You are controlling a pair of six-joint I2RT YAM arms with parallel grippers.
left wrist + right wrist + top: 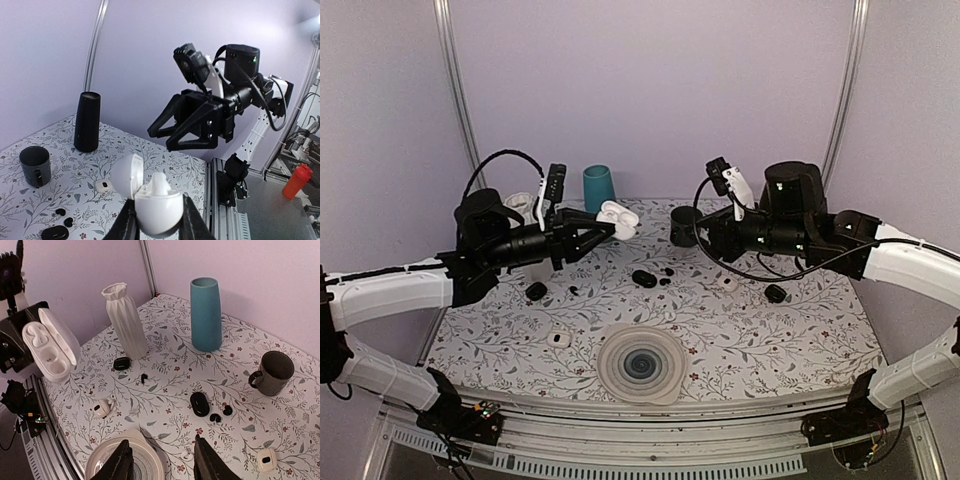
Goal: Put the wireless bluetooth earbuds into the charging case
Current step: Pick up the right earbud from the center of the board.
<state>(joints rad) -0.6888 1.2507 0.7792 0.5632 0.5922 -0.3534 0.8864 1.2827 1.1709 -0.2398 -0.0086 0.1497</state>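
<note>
My left gripper (159, 223) is shut on a white charging case (159, 207), held in the air with its lid open. A white earbud (161, 184) stands up out of the case's body. In the top view the case (618, 218) hangs at the left gripper's (605, 229) tip, above the back of the table. My right gripper (160, 442) is open and empty, a short way off and facing the case (50, 347). A loose white earbud (186, 455) lies on the table far below it. Two black earbuds (221, 414) lie beside a black case (200, 404).
A teal vase (205, 314), a white vase (125, 320) and a dark mug (272, 372) stand at the back. A ribbed plate (641, 364) sits near the front. Other white cases (101, 408) (266, 459) and black cases (121, 363) (775, 293) are scattered about.
</note>
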